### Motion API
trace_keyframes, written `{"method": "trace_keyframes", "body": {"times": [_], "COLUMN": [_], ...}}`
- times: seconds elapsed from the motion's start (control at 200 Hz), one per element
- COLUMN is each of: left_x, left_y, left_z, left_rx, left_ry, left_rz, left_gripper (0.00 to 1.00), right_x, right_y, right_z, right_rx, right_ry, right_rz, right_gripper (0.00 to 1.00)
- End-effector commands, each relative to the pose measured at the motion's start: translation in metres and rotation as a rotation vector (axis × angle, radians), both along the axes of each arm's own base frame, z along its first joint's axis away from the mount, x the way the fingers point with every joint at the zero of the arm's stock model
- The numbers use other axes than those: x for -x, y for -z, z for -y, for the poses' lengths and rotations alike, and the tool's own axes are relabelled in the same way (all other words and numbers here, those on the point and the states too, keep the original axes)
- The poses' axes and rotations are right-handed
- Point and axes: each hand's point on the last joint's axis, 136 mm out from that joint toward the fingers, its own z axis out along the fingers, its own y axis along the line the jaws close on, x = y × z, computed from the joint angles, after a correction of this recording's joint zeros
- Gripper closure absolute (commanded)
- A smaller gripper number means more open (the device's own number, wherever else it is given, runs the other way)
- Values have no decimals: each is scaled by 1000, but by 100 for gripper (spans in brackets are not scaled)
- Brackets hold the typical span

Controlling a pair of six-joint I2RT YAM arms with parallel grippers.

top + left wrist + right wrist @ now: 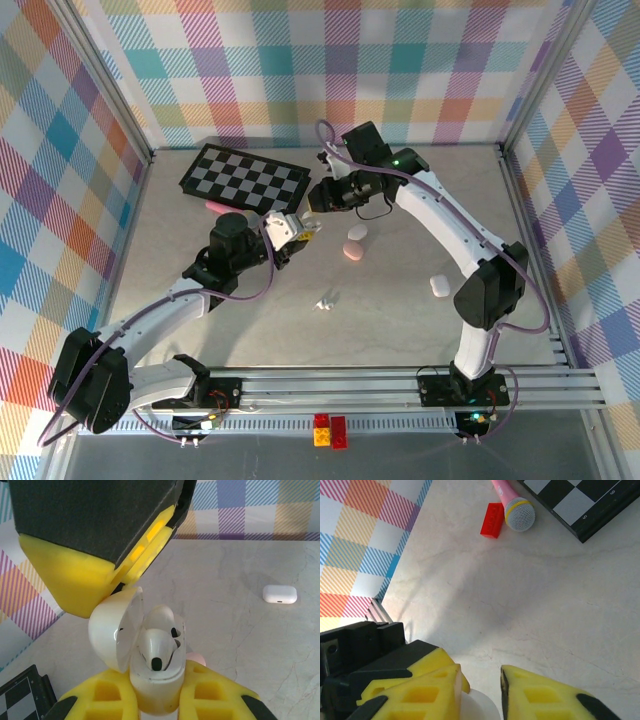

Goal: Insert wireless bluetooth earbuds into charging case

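- Currently, far left, the checkerboard (245, 178) and pink microphone (215, 207) lie at the back of the surface (400, 330), out of my working area.
- My left tool (160, 694) is clamped on the base of an open charging case (152, 682). It holds the case up off the surface with the lid (112, 630) swung back, so the sockets face upward for loading.
- Two white earbuds sit in that case (seated or nearly so, I judge).
- My right tool (481, 676) hangs just above the case, one yellow finger seemingly touching the lid's edge. Its fingers stand slightly apart, bare surface shows through the gap, and nothing is clearly gripped. I read it as steadying or pressing.
- Loose earbuds (323, 303) wait near the middle, within either arm's reach.
- One pinkish and one white case lie just right of the tools, and a white case (438, 286) lies further right.
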Motion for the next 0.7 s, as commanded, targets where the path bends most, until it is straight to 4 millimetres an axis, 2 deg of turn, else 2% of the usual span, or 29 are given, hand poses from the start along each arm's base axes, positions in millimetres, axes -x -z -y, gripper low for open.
{"method": "trace_keyframes", "body": {"times": [0.0,0.22,0.44,0.55,0.645,0.695], "left_x": [-6,-8,0,9,27,39], "left_y": [-27,-28,-26,-27,-36,-38], "left_z": [-7,-8,-4,-1,6,10], "left_rx": [42,57,73,99,106,82], "left_ry": [-51,-61,9,75,201,275], "left_rz": [62,50,-29,-70,-141,-188], "left_gripper": [100,100,100,100,100,100], "right_x": [30,47,35,40,57,71], "right_y": [-8,-16,-35,-45,-48,-50], "right_z": [7,13,29,33,39,42], "right_rx": [-2,-17,-14,-44,-51,-57], "right_ry": [-91,-154,-76,-123,-253,-352], "right_rz": [-17,-3,193,349,527,619], "right_gripper": [74,75,70,60,46,42]}}
